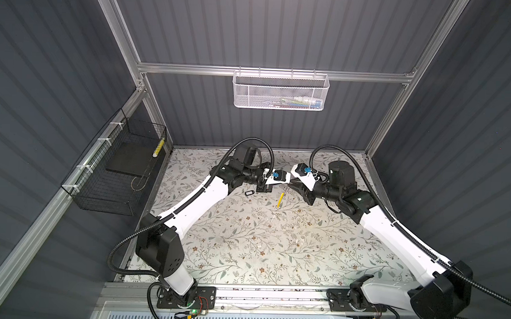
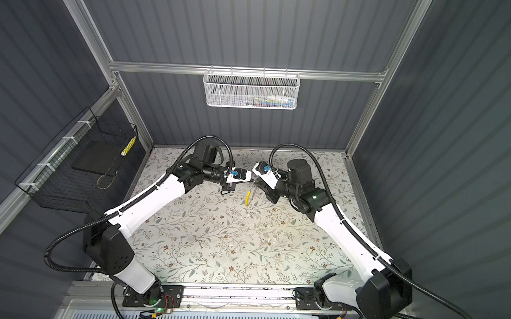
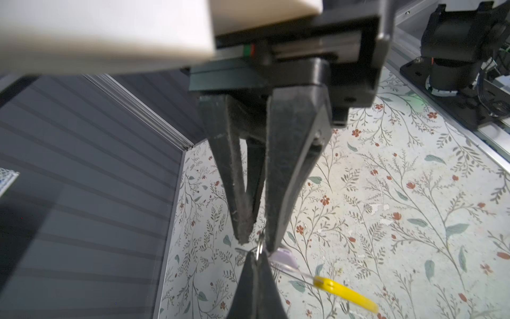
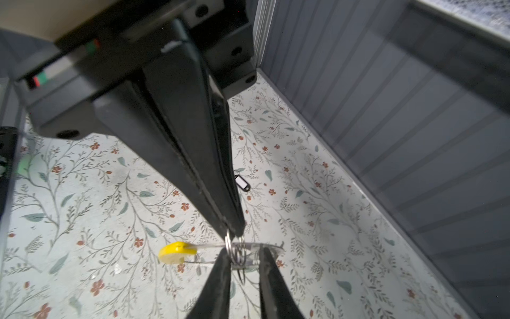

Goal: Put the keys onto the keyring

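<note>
Both grippers meet tip to tip above the far middle of the floral table in both top views. My left gripper (image 3: 258, 243) is shut on the key, whose lilac tag (image 3: 285, 256) pokes out beside one finger, with small steel rings (image 4: 234, 252) between its tips. Facing it, my right gripper (image 4: 234, 233) has its jaws slightly open around a ring of the keyring. The keyring's thin wire (image 3: 295, 272) runs to the yellow tag (image 1: 280, 200), which hangs below the grippers. The black-rimmed tag with white centre (image 1: 248, 193) lies loose on the table, left of the left gripper (image 1: 284, 182).
A white mesh basket (image 1: 279, 91) hangs on the back wall. A black wire basket (image 1: 114, 172) is fixed to the left wall. The floral mat (image 1: 259, 249) stretches toward the front rail, where both arm bases stand.
</note>
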{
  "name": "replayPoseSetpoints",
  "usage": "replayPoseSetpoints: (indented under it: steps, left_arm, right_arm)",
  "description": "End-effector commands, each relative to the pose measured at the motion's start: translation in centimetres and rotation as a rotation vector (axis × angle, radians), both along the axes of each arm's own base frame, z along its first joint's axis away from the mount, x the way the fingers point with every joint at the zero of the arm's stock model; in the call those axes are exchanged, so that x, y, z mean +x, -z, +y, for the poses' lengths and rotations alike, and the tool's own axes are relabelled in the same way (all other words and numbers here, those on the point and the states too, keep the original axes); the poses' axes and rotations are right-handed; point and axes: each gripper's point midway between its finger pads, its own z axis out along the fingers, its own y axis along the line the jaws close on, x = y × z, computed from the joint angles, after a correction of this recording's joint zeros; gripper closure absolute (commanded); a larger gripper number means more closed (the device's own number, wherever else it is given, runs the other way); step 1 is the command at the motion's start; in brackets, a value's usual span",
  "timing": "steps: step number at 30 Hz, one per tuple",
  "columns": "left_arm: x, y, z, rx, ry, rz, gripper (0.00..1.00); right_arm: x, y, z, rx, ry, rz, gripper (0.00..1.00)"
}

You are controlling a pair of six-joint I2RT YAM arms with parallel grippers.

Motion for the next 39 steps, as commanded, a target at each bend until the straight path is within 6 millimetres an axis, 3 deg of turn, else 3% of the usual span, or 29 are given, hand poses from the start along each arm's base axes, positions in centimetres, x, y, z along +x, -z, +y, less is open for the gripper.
replayPoseSetpoints:
  steps: [1,4,6,29,37,39]
  left_arm:
    - [-0.2,-2.1,-0.3,-0.122,0.024,0.052,1.00]
    - [0.1,-3.4,-0.3,-0.190,0.026,0.076,1.00]
    - [0.0,-2.3,-0.3,-0.193,0.026,0.115,1.00]
    - [0.9,-4.9,-0.7,-0.476,-0.006,0.241,1.00]
    - [0.9,-4.5,-0.6,-0.482,0.010,0.279,1.00]
    - [0.8,-4.3,-0.5,-0.470,0.025,0.290,1.00]
  right_arm:
    - [0.3,-1.0,-1.1,0.094,0.054,-0.012,0.76]
    - [0.2,-1.3,-1.3,0.144,0.053,-0.004,0.75]
    - [0.1,-1.3,-1.2,0.161,0.049,0.003,0.75]
    - [0.1,-2.5,-0.1,0.247,-0.008,-0.025,0.80]
    - [0.1,-3.1,-2.4,0.230,0.040,-0.145,0.69]
    - [-0.8,-4.8,-2.7,0.246,0.013,-0.203,0.70]
